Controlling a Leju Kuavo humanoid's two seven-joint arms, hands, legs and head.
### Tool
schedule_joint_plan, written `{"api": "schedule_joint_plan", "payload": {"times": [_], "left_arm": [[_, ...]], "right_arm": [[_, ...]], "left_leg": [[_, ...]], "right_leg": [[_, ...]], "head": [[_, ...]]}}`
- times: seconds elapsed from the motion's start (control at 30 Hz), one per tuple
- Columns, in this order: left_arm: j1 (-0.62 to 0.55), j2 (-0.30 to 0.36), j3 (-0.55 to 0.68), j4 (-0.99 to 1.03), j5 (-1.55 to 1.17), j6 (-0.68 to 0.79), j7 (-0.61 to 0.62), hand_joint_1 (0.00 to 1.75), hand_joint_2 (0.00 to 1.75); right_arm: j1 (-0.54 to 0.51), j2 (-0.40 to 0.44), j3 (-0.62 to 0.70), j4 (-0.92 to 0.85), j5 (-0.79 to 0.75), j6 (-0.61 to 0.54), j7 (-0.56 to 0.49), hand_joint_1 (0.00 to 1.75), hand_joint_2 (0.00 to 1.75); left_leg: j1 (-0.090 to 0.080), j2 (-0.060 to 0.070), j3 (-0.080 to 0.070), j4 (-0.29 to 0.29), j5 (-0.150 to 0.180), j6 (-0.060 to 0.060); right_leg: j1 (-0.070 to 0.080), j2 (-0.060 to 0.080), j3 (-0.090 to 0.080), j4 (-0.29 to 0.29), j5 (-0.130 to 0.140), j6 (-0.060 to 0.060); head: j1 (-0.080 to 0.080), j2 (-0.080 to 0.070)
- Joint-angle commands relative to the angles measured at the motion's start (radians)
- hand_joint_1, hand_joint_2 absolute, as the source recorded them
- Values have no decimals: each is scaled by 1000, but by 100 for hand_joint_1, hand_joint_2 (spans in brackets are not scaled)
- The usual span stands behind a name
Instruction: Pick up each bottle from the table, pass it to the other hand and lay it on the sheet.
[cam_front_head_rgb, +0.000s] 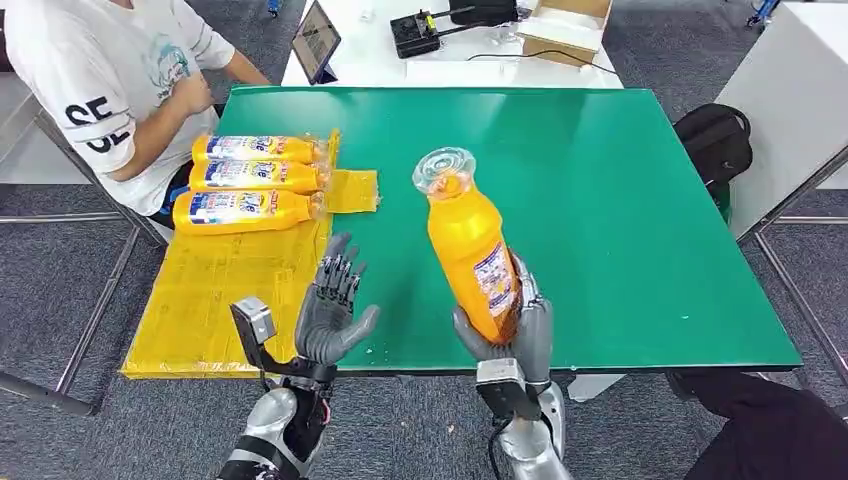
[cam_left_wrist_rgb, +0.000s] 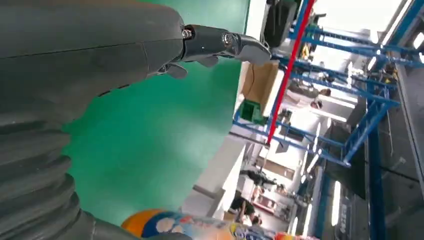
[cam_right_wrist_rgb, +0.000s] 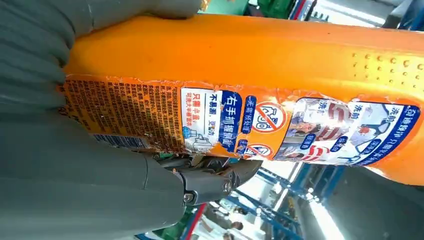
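My right hand (cam_front_head_rgb: 515, 325) grips the lower part of an orange bottle (cam_front_head_rgb: 468, 245) with a clear cap, held upright above the near edge of the green table (cam_front_head_rgb: 620, 200). The right wrist view shows that bottle's label (cam_right_wrist_rgb: 240, 117) close up, with my right hand (cam_right_wrist_rgb: 75, 165) wrapped around it. My left hand (cam_front_head_rgb: 333, 305) is open, fingers spread, palm turned toward the bottle, a short way to its left. The left wrist view shows my left hand's fingers (cam_left_wrist_rgb: 220, 42) apart over the green table, the orange bottle (cam_left_wrist_rgb: 165, 225) at the picture's edge. Three orange bottles (cam_front_head_rgb: 250, 178) lie side by side on the yellow sheet (cam_front_head_rgb: 215, 290).
A person in a white shirt (cam_front_head_rgb: 110, 70) sits at the table's far left, close to the laid bottles. A white table behind holds a tablet (cam_front_head_rgb: 315, 42), a black device (cam_front_head_rgb: 418, 32) and a cardboard box (cam_front_head_rgb: 565, 25). A black bag (cam_front_head_rgb: 715, 135) lies on the floor at right.
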Motion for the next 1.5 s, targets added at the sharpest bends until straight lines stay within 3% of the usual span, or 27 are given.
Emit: {"api": "schedule_joint_plan", "payload": {"times": [0.03,0.27,0.33,0.4,0.47,0.77,1.17,1.23,1.5], "left_arm": [[42,-20,-41,10,-13,-10,6,0,175],[36,-18,-46,16,-13,-12,8,0,175],[28,-20,-46,30,-13,-18,10,0,175],[18,-20,-51,47,-8,-22,9,0,175],[9,-20,-58,59,-5,-22,9,0,175],[-18,-20,-72,102,19,-23,12,0,175],[-24,-20,-73,109,20,-30,16,0,175],[-37,-20,-79,130,12,-17,18,0,175],[-68,-20,-88,182,-67,66,11,0,175]], "right_arm": [[-22,27,-90,29,-53,-24,-34,175,175],[-37,41,-84,86,-3,0,-34,175,175],[-56,57,-68,175,88,30,-34,175,175],[-90,86,-35,322,173,27,-34,175,175],[-125,103,9,453,217,-16,-34,175,175],[-182,106,161,675,209,-49,-18,175,175],[-197,106,172,729,204,-47,-26,175,175],[-198,106,185,718,201,-52,-24,175,175],[-195,106,228,699,202,-46,-12,175,175]], "left_leg": [[-1,0,3,-1,-1,1],[0,2,7,-1,-3,1],[0,1,4,-1,-1,1],[0,4,9,-2,-4,2],[0,6,9,-2,-3,1],[0,3,5,-1,-1,1],[1,1,7,-1,-3,1],[1,0,2,-1,0,0],[1,0,5,0,-2,1]], "right_leg": [[0,0,3,-1,-1,-1],[0,0,7,-1,-2,-3],[0,0,3,-1,-1,-2],[1,3,8,-2,-2,-3],[1,4,8,-3,-1,-3],[0,2,4,-1,-1,-2],[1,0,7,-1,-3,-3],[1,-1,2,0,-1,-1],[1,-2,5,0,-2,-3]], "head": [[0,0],[0,0],[0,0],[0,0],[0,0],[0,0],[0,0],[0,0],[0,0]]}}
